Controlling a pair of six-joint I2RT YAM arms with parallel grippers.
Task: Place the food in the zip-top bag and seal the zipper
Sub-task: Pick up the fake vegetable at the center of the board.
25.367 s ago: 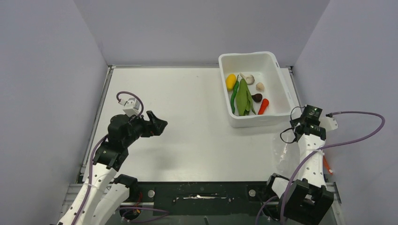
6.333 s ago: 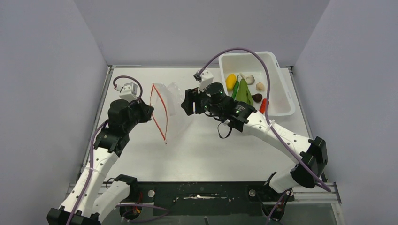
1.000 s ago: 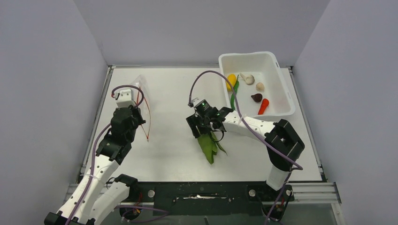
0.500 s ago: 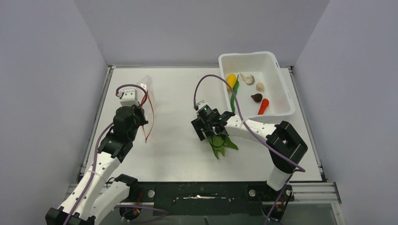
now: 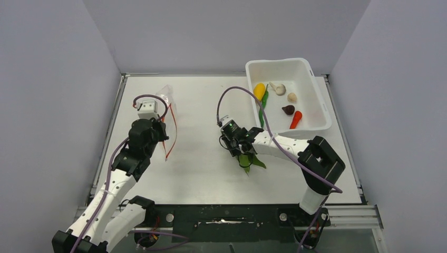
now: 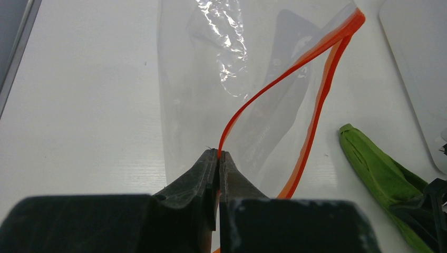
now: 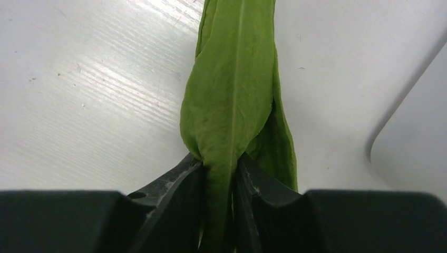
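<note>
The zip-top bag point(image 5: 166, 103) hangs at the table's left, clear, its mouth gaping. My left gripper point(image 6: 218, 154) is shut on one lip of the red-orange zipper point(image 6: 295, 68); the other lip bows away to the right. Mid-table, my right gripper point(image 7: 219, 166) is shut on the middle of the flat green leaf point(image 7: 232, 89), which lies on the table pointing away from the jaws. From above, the leaf point(image 5: 249, 161) shows just under the right gripper point(image 5: 240, 154). More food stays in the tub: yellow lump point(image 5: 259, 90), green pepper point(image 5: 262, 108), maroon piece point(image 5: 288, 109), orange-red cone point(image 5: 295, 119).
The white tub point(image 5: 305, 66) stands at the back right, with two beige pieces point(image 5: 292, 97) in it as well. Its rounded corner point(image 7: 416, 137) shows at the right of the right wrist view. Grey walls enclose the table on three sides.
The right gripper's jaws, wide open over the leaf half a second ago, have closed on its middle. The left arm has carried the bag slightly to the right.
</note>
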